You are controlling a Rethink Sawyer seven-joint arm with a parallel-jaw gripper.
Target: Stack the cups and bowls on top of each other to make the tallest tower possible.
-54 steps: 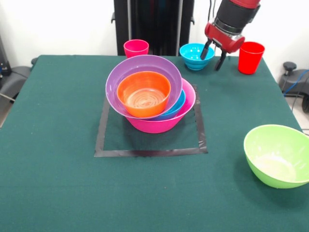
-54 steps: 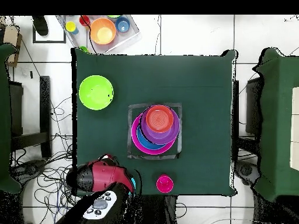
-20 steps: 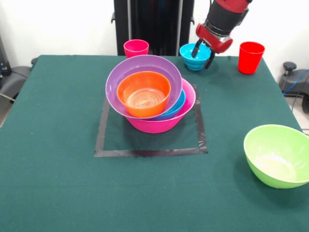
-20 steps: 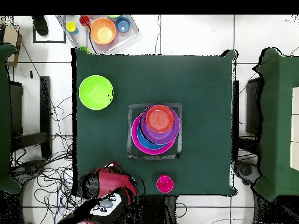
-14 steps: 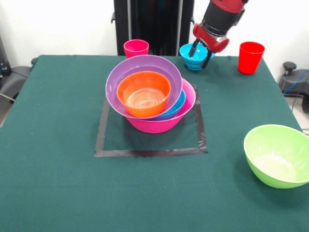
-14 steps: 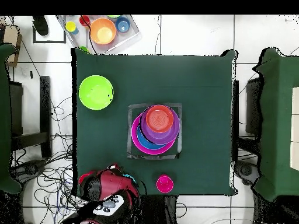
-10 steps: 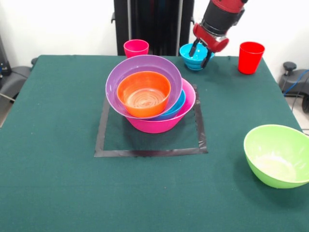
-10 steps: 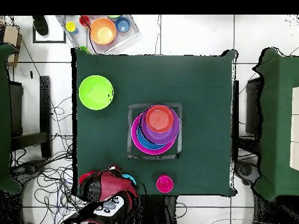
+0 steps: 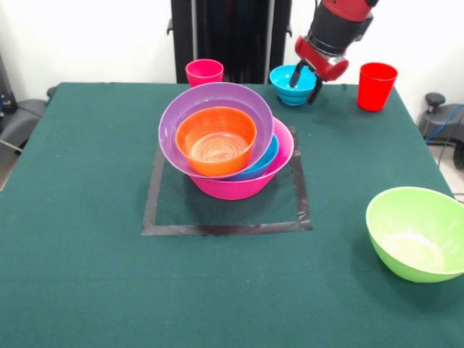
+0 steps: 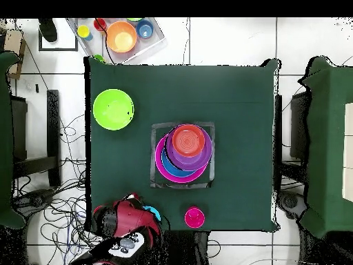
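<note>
Currently the gripper (image 9: 304,77) sits at the small blue bowl (image 9: 292,85), at approx. 1 o'clock from the tower (image 9: 226,139) in the front view. Jaws stand apart, one finger inside the bowl, the other outside its rim on the side toward the red cup (image 9: 377,86). No closure on the wall visible yet, so nothing is held.

Tower status: pink bowl (image 9: 243,185) as base inside the taped square (image 9: 225,228), w/ a blue bowl (image 9: 264,161), purple bowl (image 9: 216,109) and orange bowl (image 9: 216,141) nested in it, tilted.

Loose items: pink-red cup (image 9: 204,72) at 12 o'clock of the tower, lime green bowl (image 9: 418,233) at approx. 4 o'clock, near the table (image 9: 80,275) edge.

Handling, judged:
- Bowl is thin glossy plastic: light, stiff, slippery.
- Best hold is a rim pinch, one finger each side of the wall. Body is too wide to span.
- Rim grip lets the bowl swing and tilt; lift slowly.
- Tower already leans, so set down centred in the orange bowl.
</note>
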